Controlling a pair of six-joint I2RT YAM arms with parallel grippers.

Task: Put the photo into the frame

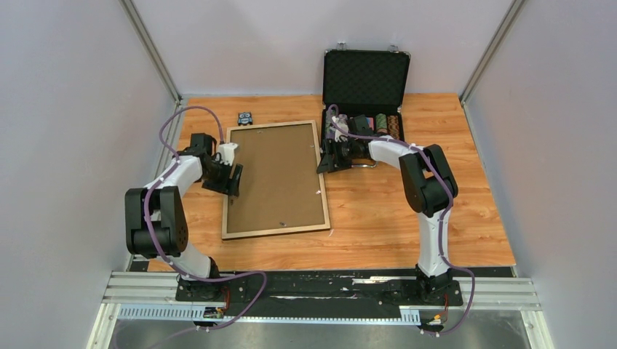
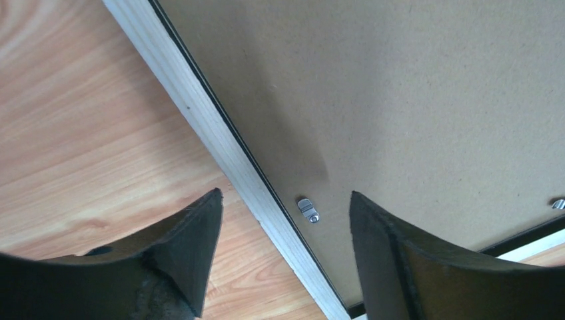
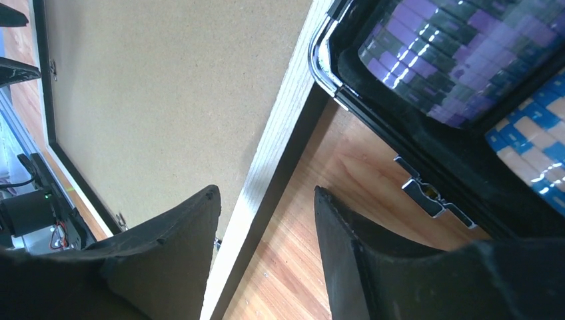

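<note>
Frame lay flat on the table, back side up, long side running away from the arm bases and light wood rail showing all round. The brown backing panel sat inside the frame, filling it. Photo wasn't visible in any view, and I couldn't tell whether it was under the panel. A small metal turn clip sat on the panel just inside the frame's left rail, with a second one by the middle of the near rail. Left gripper was at the frame's left rail, near its middle. Its jaws were spread and straddled the rail, one finger over the table outside the frame, the other over the panel, pinching nothing. Right gripper was at the frame's right rail near its middle. It was also spread astride the rail, one finger over the panel and one over the table, holding nothing. The wrist views were too steep to say whether any fingertip touched the surface. The open black chip case stood just right of the frame's far right corner, lid up, with rows of chips inside. A small dark object lay just beyond the frame's far left corner.
</note>
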